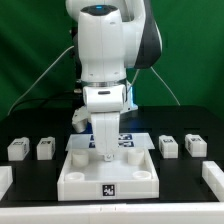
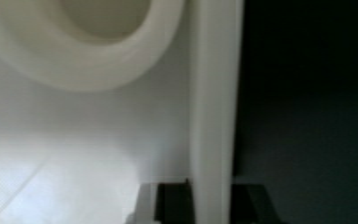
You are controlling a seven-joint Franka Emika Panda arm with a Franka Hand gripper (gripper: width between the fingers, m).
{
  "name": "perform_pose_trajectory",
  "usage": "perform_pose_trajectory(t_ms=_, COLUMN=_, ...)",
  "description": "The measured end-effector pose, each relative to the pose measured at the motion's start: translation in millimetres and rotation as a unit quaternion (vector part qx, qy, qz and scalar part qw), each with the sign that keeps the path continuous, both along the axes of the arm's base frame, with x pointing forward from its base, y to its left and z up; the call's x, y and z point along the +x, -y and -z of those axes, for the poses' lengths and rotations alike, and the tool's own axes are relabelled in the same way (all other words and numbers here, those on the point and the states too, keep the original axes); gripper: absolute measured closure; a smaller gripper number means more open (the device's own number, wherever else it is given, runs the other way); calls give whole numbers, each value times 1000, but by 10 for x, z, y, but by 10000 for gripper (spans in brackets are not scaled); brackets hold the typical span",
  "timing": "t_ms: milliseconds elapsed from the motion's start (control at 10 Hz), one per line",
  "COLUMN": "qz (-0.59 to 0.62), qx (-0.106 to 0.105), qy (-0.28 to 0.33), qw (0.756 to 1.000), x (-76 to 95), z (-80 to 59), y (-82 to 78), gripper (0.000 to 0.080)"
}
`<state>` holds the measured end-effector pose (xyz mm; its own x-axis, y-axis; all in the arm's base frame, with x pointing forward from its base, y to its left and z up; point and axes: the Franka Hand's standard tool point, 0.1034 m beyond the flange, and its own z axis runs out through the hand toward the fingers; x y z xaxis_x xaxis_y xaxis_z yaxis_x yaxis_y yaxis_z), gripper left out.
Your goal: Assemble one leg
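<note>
A green wall backs a black desk (image 1: 35,200). The tool (image 1: 104,152) hangs low over a big white panel (image 1: 140,183) in the middle. I cannot tell whether its fingers are spread or pressed together. Two legs (image 1: 17,150) (image 1: 45,149) rest on the desk at the exterior view's left, and two more legs (image 1: 168,146) (image 1: 195,146) at its right, all well apart from the tool.

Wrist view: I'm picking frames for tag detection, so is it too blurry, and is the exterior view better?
Wrist view: soft and out of focus, a white surface fills it beside a dark band. Exterior view: evenly lit, fairly sharp, tag on the white panel visible.
</note>
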<state>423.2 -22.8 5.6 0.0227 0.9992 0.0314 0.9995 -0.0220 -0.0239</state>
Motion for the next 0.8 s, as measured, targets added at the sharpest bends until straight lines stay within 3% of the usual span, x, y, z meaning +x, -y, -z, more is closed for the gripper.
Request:
perform_pose_trajectory(t_ms=600, qz=0, qx=0, qy=0, qw=1000, x=6, z=-1, y=-4, gripper=749)
perform_pose_trajectory(t_ms=800, qz=0, qx=4, qy=2, qw=1000, x=125, z=-11, y=-132, gripper=749)
